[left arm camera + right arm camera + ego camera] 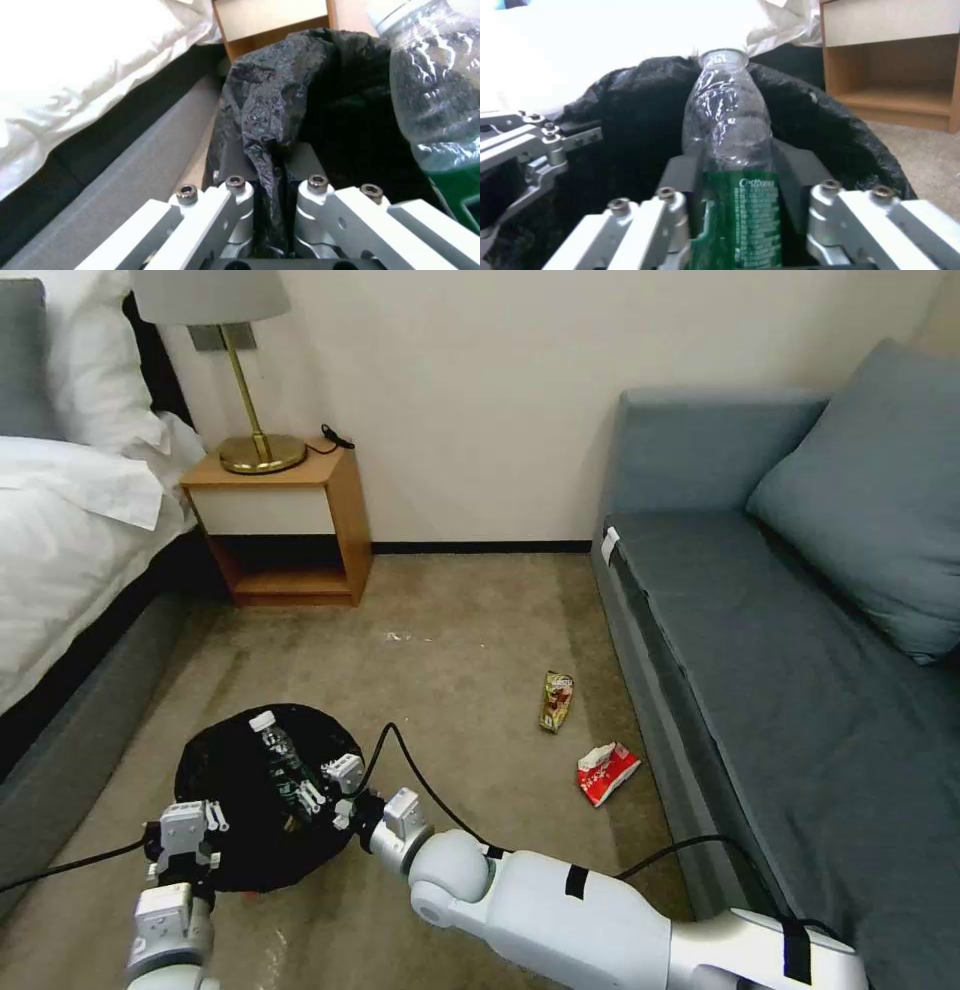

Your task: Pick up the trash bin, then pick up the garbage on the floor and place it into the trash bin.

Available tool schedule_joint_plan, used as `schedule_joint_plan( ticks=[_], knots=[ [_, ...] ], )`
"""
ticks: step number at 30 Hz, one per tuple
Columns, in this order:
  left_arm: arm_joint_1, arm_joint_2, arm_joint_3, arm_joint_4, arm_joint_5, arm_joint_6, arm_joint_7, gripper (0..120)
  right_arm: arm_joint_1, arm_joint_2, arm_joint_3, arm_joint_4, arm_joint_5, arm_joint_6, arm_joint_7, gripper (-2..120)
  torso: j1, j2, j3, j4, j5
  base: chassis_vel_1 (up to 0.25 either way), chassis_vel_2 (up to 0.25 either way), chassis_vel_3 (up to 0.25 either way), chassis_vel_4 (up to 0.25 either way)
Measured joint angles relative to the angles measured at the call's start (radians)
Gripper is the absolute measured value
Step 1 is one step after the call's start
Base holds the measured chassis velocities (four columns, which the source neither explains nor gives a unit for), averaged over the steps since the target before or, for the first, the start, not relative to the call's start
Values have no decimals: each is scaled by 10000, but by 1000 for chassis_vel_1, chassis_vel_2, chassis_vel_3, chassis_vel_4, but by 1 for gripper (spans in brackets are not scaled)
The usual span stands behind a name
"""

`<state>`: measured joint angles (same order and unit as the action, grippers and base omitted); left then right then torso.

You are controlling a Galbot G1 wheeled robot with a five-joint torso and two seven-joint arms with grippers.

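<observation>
**Bottle held over the lined bin**

Sofa (800,600), grey-blue, runs along the right side of the room with a matching cushion (870,490) against its back, and a white-sheeted bed (70,540) fills the left. Between them, against the wall, stands a wooden nightstand (285,525) carrying a brass lamp (245,390).

On the beige carpet (450,650) near the bed sits the trash bin (235,800), round and low, its crinkly black bag (270,93) draped over the rim. The left gripper (185,845) is at the bin's near edge, its jaws clenched on a fold of that bag. The right gripper (325,790) reaches over the bin's mouth, its jaws grasping a clear bottle with green label (730,150), the bottle's white-capped end pointing toward the bed.

Two litter pieces lie on the carpet near the sofa's base, well apart from the bin: a yellow-green wrapper (556,701) and, closer to the sofa, a red-white wrapper (606,772).
</observation>
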<state>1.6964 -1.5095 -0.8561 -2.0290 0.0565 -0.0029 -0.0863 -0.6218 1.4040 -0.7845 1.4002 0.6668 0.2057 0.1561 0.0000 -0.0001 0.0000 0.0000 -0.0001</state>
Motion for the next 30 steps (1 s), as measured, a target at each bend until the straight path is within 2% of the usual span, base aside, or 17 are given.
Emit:
schedule_joint_plan(
  ticks=[3,4,8,10,11,12,14,17,20,22,24,25,27,29,30],
  knots=[
    [14,-16,3,-1,10,-11,2,7,-147,-50,141,100,2,-57,-32,58,0,0,0,0,0,0,0,0,0],
    [14,-16,3,-1,10,-11,2,7,-147,-50,141,100,2,-57,-32,58,0,0,0,0,0,0,0,0,0],
    [59,-19,-6,-38,11,-27,2,7,-280,-143,301,194,-84,-76,-98,76,0,0,0,0,1,0,0,0,0],
    [68,-18,-14,-38,11,-35,2,7,-311,-184,366,232,-126,-78,-100,79,0,0,0,1,1,0,0,0,0],
    [84,-12,-28,-39,4,-50,3,7,-357,-304,521,350,-203,-88,-112,86,0,0,0,1,1,0,0,0,0],
    [84,-12,-28,-39,4,-50,3,7,-357,-304,521,350,-203,-88,-112,86,0,0,0,1,1,0,0,0,0],
    [111,13,-38,-42,-26,-57,2,7,-479,-561,962,645,-382,-151,-146,96,0,0,0,2,3,0,0,0,0],
    [114,36,-42,-52,-57,-61,0,7,-628,-851,1564,876,-880,-144,-8,99,0,0,0,2,2,0,0,0,0],
    [109,64,-44,-82,-107,-63,-3,7,-1154,-1604,3167,1263,-2253,706,53,100,-1,0,0,1,3,0,0,0,0],
    [107,73,-40,-88,-115,-63,-3,7,-1377,-1824,3607,1465,-2573,767,33,100,0,0,0,2,5,0,0,0,0],
    [98,87,-35,-103,-135,-64,-4,7,-2115,-2441,4680,2164,-3366,823,-18,100,0,1,-1,0,4,0,0,0,0],
    [98,87,-35,-103,-135,-64,-4,7,-2115,-2441,4680,2164,-3366,823,-18,100,0,1,-1,0,4,0,0,0,0],
    [82,89,-34,-106,-170,-67,-7,7,-3285,-2919,6009,2901,-3811,979,-13,100,0,0,-1,-1,5,0,0,0,0],
    [81,88,-34,-107,-174,-70,-8,7,-3602,-2969,6427,3027,-3906,1051,-18,100,-1,0,0,-1,5,0,0,0,0],
    [79,89,-28,-107,-177,-75,-9,7,-4231,-2974,7290,3206,-4176,1214,-51,100,-1,1,-1,1,3,0,0,0,0]
  ],
)
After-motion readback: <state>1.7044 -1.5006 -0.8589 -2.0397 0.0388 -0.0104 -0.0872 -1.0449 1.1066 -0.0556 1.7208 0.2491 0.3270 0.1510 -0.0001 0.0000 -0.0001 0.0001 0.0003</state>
